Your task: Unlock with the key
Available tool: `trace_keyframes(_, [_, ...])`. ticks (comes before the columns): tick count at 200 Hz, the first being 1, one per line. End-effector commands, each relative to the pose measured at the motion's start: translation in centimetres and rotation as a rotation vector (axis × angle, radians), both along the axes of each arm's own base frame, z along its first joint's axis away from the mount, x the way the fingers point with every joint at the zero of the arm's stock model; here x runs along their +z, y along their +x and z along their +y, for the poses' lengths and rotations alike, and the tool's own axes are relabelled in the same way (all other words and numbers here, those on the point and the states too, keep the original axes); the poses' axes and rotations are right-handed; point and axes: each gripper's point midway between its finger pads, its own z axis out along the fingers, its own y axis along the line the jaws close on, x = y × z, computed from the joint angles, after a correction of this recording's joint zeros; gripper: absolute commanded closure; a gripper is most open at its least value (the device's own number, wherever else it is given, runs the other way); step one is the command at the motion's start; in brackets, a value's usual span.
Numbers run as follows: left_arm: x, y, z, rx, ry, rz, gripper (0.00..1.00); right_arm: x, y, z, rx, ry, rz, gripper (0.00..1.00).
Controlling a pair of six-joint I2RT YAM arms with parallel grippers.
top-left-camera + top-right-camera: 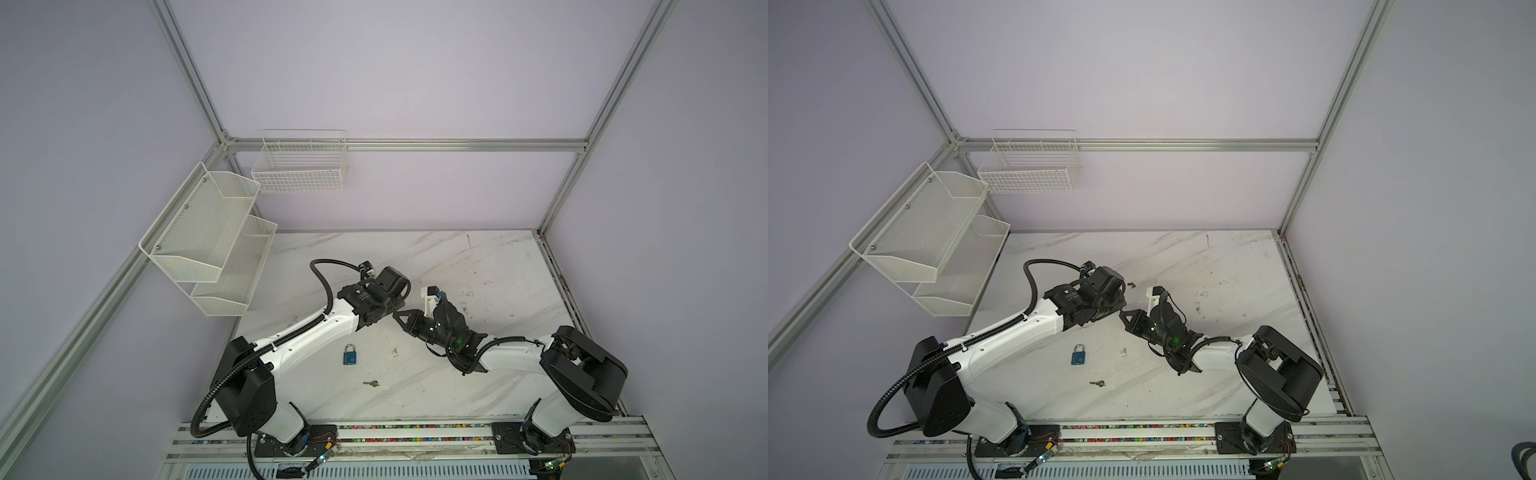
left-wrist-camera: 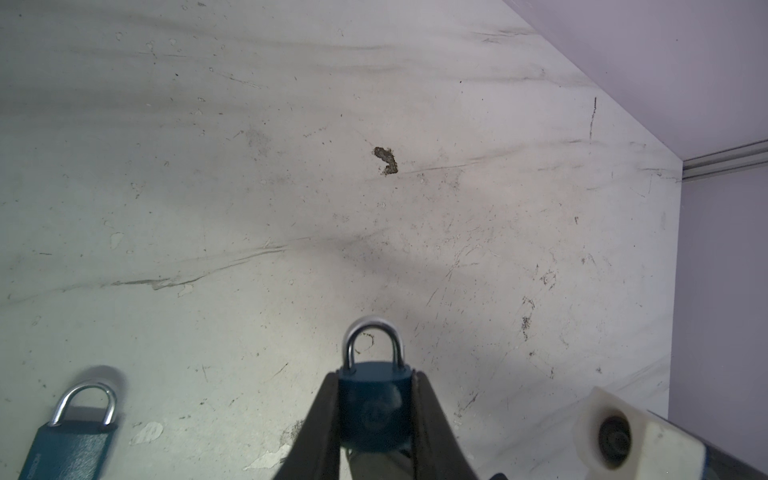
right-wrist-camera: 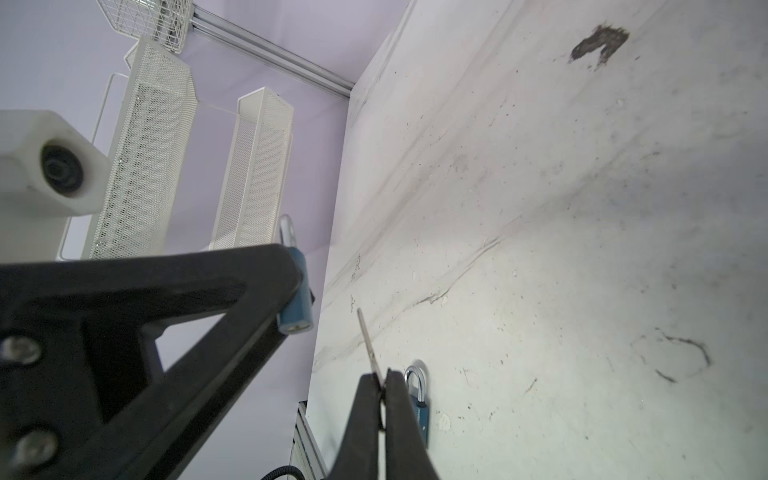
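A blue padlock (image 2: pixel 376 409) with a silver shackle sits upright between the fingers of my left gripper (image 2: pixel 376 374), which is shut on its body. The right wrist view shows that padlock (image 3: pixel 296 297) from the side, with its underside turned toward my right gripper (image 3: pixel 384 374). That gripper is shut on a key (image 3: pixel 368 343), whose thin silver blade sticks out past the fingertips. The blade's tip stops a short way from the padlock's underside. In both top views the two wrists meet over the middle of the table, and the right gripper (image 1: pixel 400 315) (image 1: pixel 1124 314) points at the left wrist.
A second blue padlock (image 1: pixel 350 354) (image 1: pixel 1078 355) (image 2: pixel 72 432) (image 3: pixel 419 401) lies flat on the marble table, with a loose key (image 1: pixel 371 383) (image 1: pixel 1097 383) in front of it. A white mesh shelf (image 1: pixel 208 245) and a wire basket (image 1: pixel 299 166) hang on the walls at the back left.
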Motion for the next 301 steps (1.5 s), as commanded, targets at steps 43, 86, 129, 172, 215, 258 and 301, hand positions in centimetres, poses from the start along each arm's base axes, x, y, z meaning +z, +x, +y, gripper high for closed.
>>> trace_keyframes(43, [0.2,0.2,0.6,0.052,-0.006,-0.034,1.0,3.2,-0.1,0.2,-0.027,0.061,-0.046,1.0])
trace_keyframes(86, [0.1,-0.1,0.5,0.048,-0.009,-0.032,1.0,3.4,0.2,-0.1,-0.049,0.06,-0.054,1.0])
trace_keyframes(129, [-0.2,-0.1,0.2,0.045,-0.01,-0.024,1.0,4.0,0.3,0.4,-0.033,0.09,-0.065,1.0])
trace_keyframes(172, [-0.1,-0.1,-0.2,0.039,-0.023,-0.025,1.0,3.0,0.5,0.7,-0.033,0.073,-0.053,1.0])
trace_keyframes(215, [-0.5,-0.1,-0.4,0.039,-0.024,-0.019,1.0,3.3,0.6,1.0,-0.028,0.079,-0.059,1.0])
trace_keyframes(258, [0.3,0.1,0.5,0.06,0.004,-0.057,1.0,3.4,0.4,0.1,-0.052,0.059,-0.058,1.0])
trace_keyframes(301, [0.6,0.2,0.5,0.057,0.005,-0.064,1.0,3.8,0.2,-0.1,-0.048,0.062,-0.06,1.0])
